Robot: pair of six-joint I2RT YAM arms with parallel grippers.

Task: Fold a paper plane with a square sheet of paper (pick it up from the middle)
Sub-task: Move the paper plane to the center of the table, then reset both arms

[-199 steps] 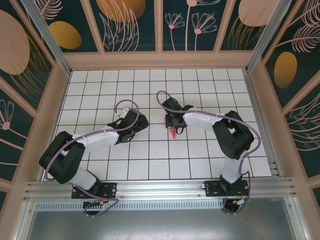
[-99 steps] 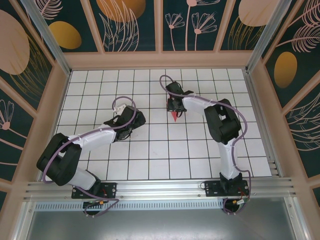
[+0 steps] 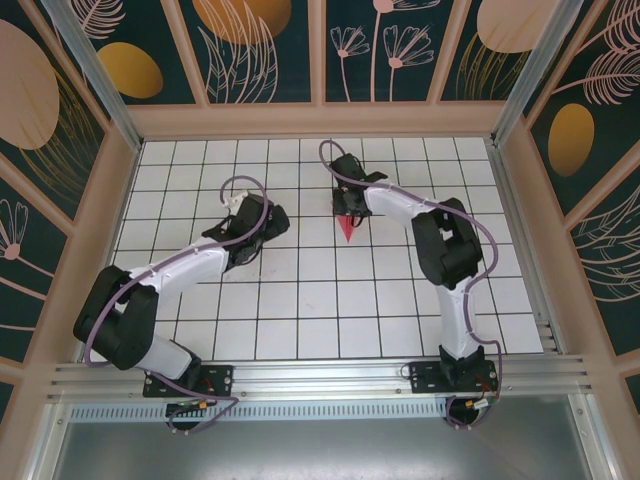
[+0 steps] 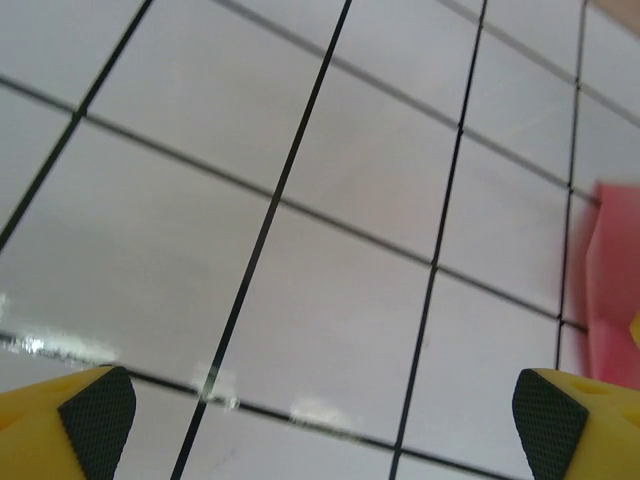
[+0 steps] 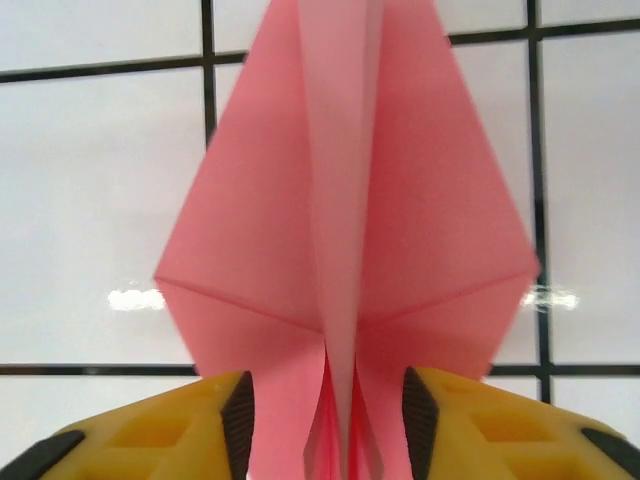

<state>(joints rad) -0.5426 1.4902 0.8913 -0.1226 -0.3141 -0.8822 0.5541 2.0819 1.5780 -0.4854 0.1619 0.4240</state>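
At the far middle of the white grid table (image 3: 300, 300), the right gripper (image 3: 347, 212) is letting go of the paper plane (image 3: 347, 229), a small pink-red dart. Its nose points away from the gripper, toward the near edge. I can't tell whether its tip touches the tabletop or hangs just above it.

The opening fingers sit at the tail end, either side of the centre keel fold, w/ the wings spreading evenly to either side. That is prob. why it was held there: pinching the spine kept the layers together and the wings free. Folding looks finished or nearly so.

The left gripper (image 4: 320, 412) sits apart to the left, well clear of the plane, likely parked so it doesn't get in the way.

The top view gives the layout, i.e. both arms reaching out over the grid, but the plane is just a red wedge. The right wrist view adds detail: a raised centre ridge, diagonal creases and stacked layers, w/ the black pads (image 5: 238, 415) a little apart either side of the keel. The left wrist view shows that gripper's jaws spread wide over bare tiles w/ nothing between them, plus a blurred pink patch at the right edge, prob. the plane.
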